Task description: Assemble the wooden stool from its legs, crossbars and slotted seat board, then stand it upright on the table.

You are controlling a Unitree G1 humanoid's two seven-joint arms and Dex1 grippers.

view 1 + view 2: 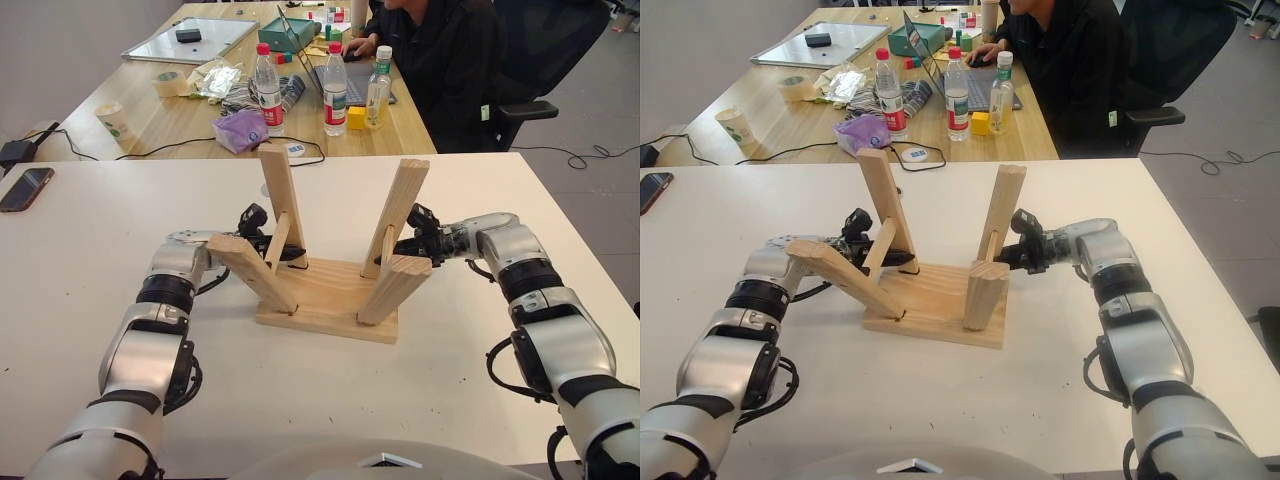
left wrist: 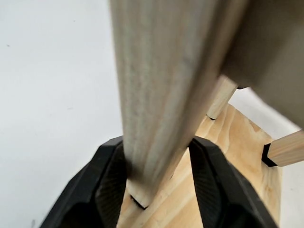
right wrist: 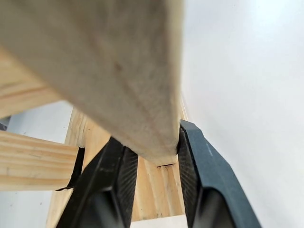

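Observation:
The wooden stool lies upside down on the white table, its slotted seat board flat and four legs splaying upward. A short crossbar joins the two left legs and another the two right legs. My left gripper is shut on the back left leg close to its foot in the board; the left wrist view has black fingers on both sides of that leg. My right gripper is shut on the back right leg near its base, its fingers clamping the leg.
A phone lies at the white table's far left. Behind, a wooden table carries bottles, a purple bag, a laptop and clutter, with a seated person beyond. Bare white surface surrounds the stool.

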